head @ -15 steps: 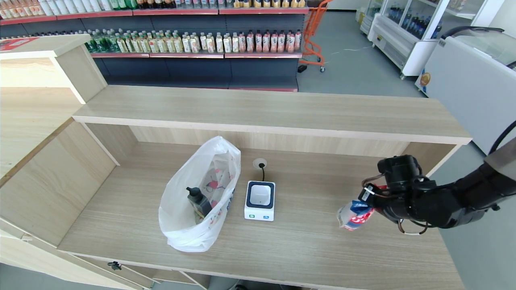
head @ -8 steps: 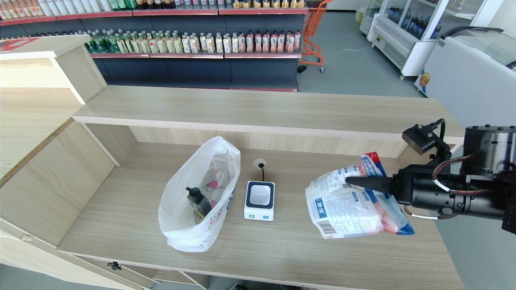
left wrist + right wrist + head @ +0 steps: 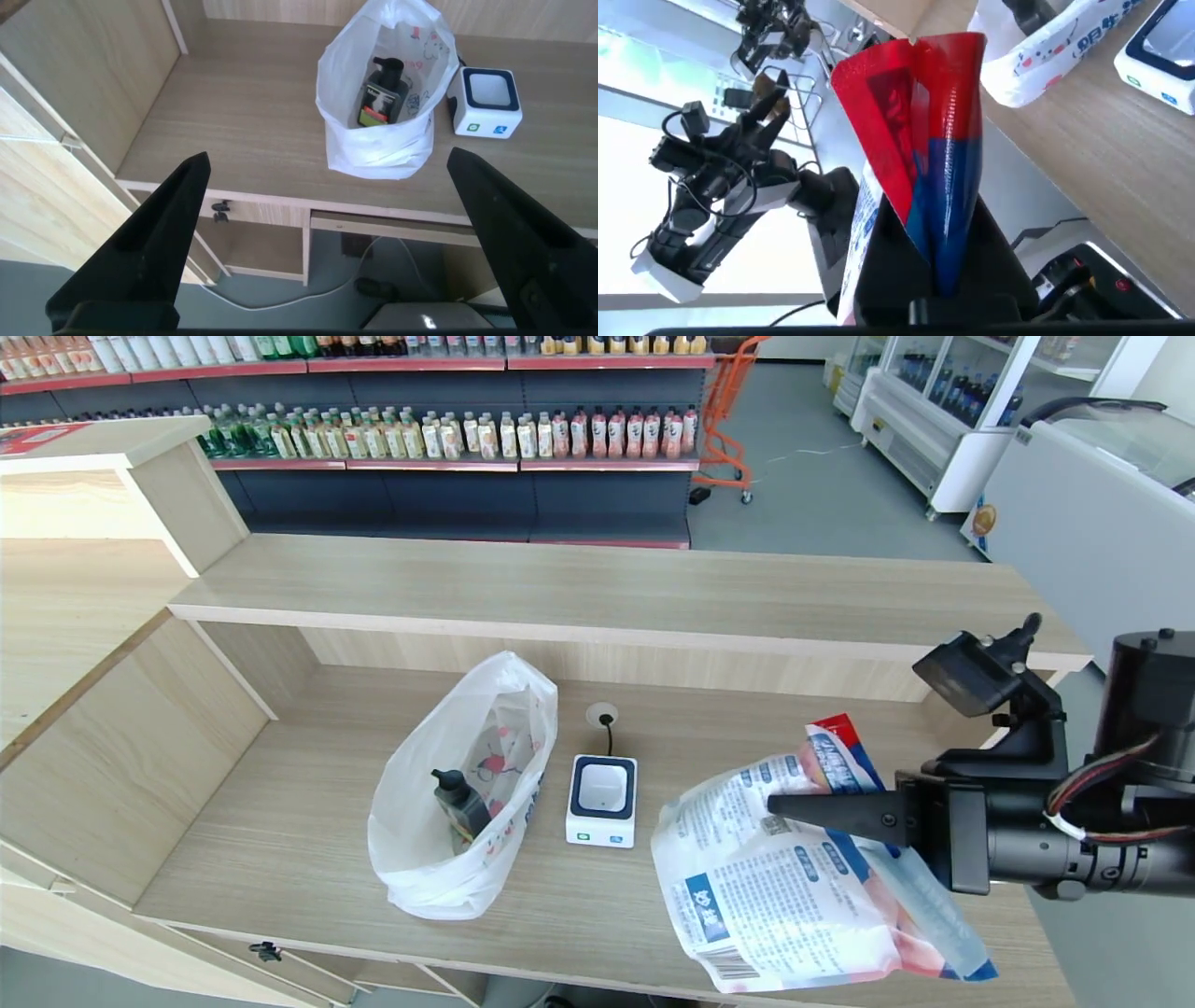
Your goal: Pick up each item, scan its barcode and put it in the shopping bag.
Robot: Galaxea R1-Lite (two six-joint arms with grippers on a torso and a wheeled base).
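Note:
My right gripper (image 3: 794,805) is shut on a white, blue and red snack packet (image 3: 775,887), held above the counter's front right part, to the right of the scanner. The packet's printed back faces up, with a barcode near its lower edge. In the right wrist view the packet (image 3: 924,159) stands up from between the jaws. The small white scanner (image 3: 602,800) sits mid-counter with its window up. To its left stands the open white shopping bag (image 3: 467,784) with a dark bottle (image 3: 459,803) inside. My left gripper (image 3: 327,233) is open, high above the counter's front edge, looking down on the bag (image 3: 383,103).
The wooden counter (image 3: 280,840) has a raised ledge (image 3: 607,588) behind and a side wall (image 3: 121,756) on the left. A cable runs from the scanner (image 3: 486,91) to a hole (image 3: 601,714) in the counter. Shelves of bottles and freezers stand far behind.
My right arm has swung the packet left and toward the counter's front. The packet has turned from edge-on to flat, with its printed back up. The bag and scanner have not moved.

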